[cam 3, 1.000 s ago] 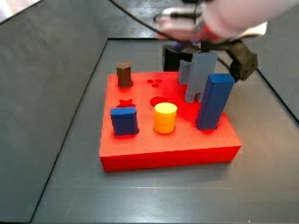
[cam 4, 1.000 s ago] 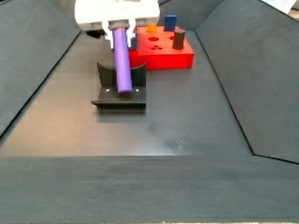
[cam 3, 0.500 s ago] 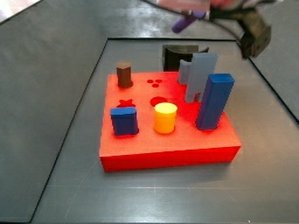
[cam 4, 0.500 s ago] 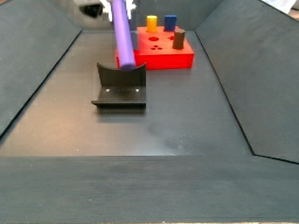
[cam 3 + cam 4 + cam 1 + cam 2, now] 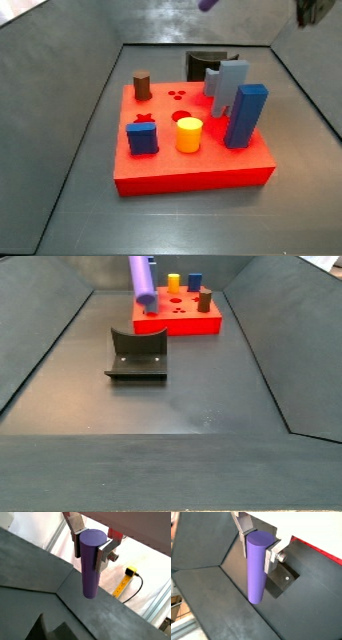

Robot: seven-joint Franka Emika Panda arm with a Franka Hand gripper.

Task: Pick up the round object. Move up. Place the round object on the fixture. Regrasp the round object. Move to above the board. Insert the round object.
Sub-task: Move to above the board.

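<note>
The round object (image 5: 90, 572) is a slim purple peg, and my gripper (image 5: 90, 543) is shut on its upper end in both wrist views, gripper (image 5: 260, 548) and peg (image 5: 255, 577) alike. The peg hangs in the air with its lower end free. In a side view the peg (image 5: 140, 281) hangs above the dark fixture (image 5: 138, 356), well clear of it, with the gripper above the frame edge. Only the peg's tip (image 5: 207, 4) shows in a side view. The red board (image 5: 187, 175) lies beyond the fixture (image 5: 203, 65). The fixture's plate (image 5: 281, 582) shows behind the peg.
On the board stand a yellow cylinder (image 5: 189, 134), a brown cylinder (image 5: 142, 86), a tall blue block (image 5: 245, 115), a small blue block (image 5: 143, 137) and a pale blue-grey block (image 5: 227, 80). Dark sloping walls (image 5: 54, 346) enclose the floor.
The gripper has risen with the peg off the fixture and left the top of both side views. Only the peg's lower part still shows there.
</note>
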